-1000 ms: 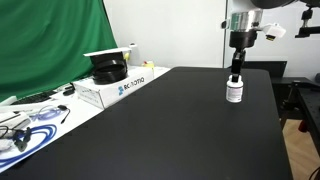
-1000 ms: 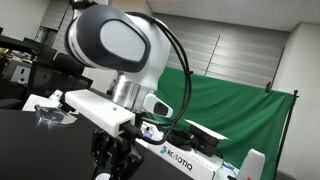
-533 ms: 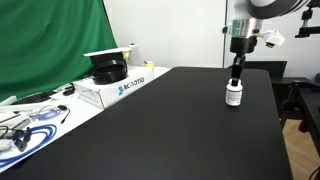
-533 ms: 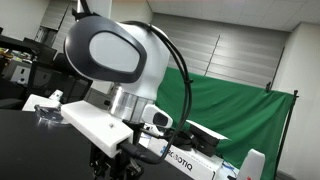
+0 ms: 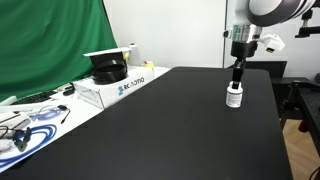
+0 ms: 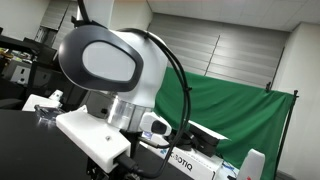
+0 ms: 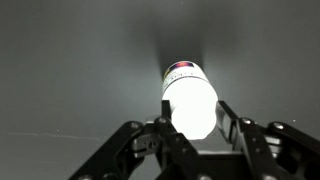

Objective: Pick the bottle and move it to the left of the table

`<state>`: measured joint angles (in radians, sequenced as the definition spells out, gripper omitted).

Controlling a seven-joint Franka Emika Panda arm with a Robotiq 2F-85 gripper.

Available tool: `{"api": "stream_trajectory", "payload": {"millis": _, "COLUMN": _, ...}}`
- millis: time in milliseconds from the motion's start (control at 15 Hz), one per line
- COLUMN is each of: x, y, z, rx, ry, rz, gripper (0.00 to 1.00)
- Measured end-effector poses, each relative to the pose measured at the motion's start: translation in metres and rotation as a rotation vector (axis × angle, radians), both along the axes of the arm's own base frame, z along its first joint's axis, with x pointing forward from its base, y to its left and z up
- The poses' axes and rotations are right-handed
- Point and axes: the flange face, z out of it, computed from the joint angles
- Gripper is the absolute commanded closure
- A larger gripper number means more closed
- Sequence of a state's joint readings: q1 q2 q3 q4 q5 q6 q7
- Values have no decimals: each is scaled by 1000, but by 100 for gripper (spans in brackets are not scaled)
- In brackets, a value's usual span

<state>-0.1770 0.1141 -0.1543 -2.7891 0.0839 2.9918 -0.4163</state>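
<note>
The table (image 5: 180, 125) takes up most of the exterior view, and its black top is bare except at the far right end. A white box (image 5: 122, 87) with blue lettering is seen just beside its left edge, in front of a green curtain (image 5: 45, 40).

The arm (image 6: 100, 70) has been brought a little lower over the last second. In an exterior view its big white joint now fills the middle of the picture.

The gripper (image 5: 237, 74) is held upright above the far right part of the table. Compared with a second ago, it has been shifted a little toward the camera.

The bottle (image 7: 190, 100) is found directly under the gripper and between its fingers (image 7: 230, 118). In the wrist view the fingers are seen on both sides of the bottle, only its width apart. The bottle has been displaced together with the gripper, but the fingers are now opening to let it go. Whether it is lifted clear of the table cannot be told. It is being left at the far right part of the table.
</note>
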Motion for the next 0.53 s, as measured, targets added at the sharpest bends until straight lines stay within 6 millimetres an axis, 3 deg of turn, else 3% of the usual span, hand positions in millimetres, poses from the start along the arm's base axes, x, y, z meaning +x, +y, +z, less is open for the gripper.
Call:
{"api": "stream_trajectory", "payload": {"millis": 200, "x": 0, "y": 1, "z": 3, "rx": 14, "ry": 27, "rz": 5, "gripper": 1}}
{"api": "stream_trajectory", "payload": {"millis": 333, "x": 4, "y": 2, "z": 16, "rx": 31, "ry": 41, "rz": 10, "gripper": 0}}
{"api": "stream_trajectory", "payload": {"millis": 533, "x": 9, "y": 5, "z": 54, "rx": 42, "ry": 34, "rz": 41, "gripper": 0}}
